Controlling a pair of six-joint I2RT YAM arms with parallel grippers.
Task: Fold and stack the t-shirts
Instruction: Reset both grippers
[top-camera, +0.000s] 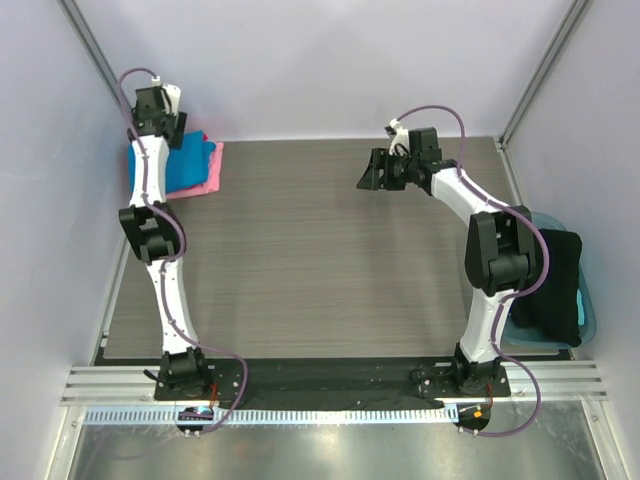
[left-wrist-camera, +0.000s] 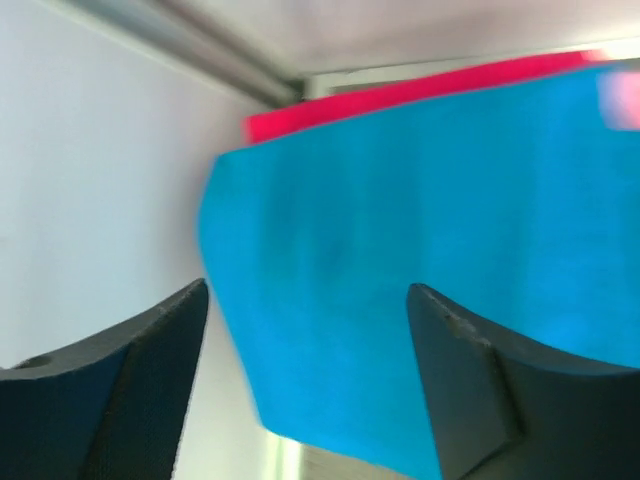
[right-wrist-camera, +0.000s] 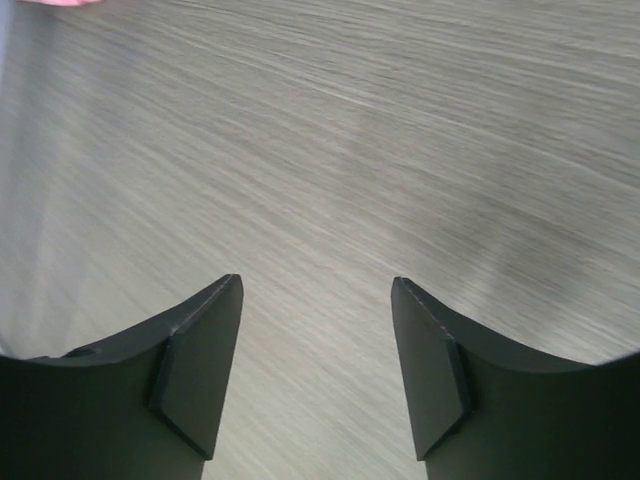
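A folded stack of t-shirts lies in the far left corner of the table. The bright blue shirt is on top and the pale pink shirt shows under it. In the left wrist view the blue shirt fills the frame, with a crimson red shirt's edge beyond it. My left gripper hovers over the stack; it is open and empty, fingers apart above the blue cloth. My right gripper is over the far middle of the table, open and empty above bare wood.
A translucent blue plastic tub stands off the table's right edge with a black cloth in it. White walls close in the left and back sides. The table is grey wood grain.
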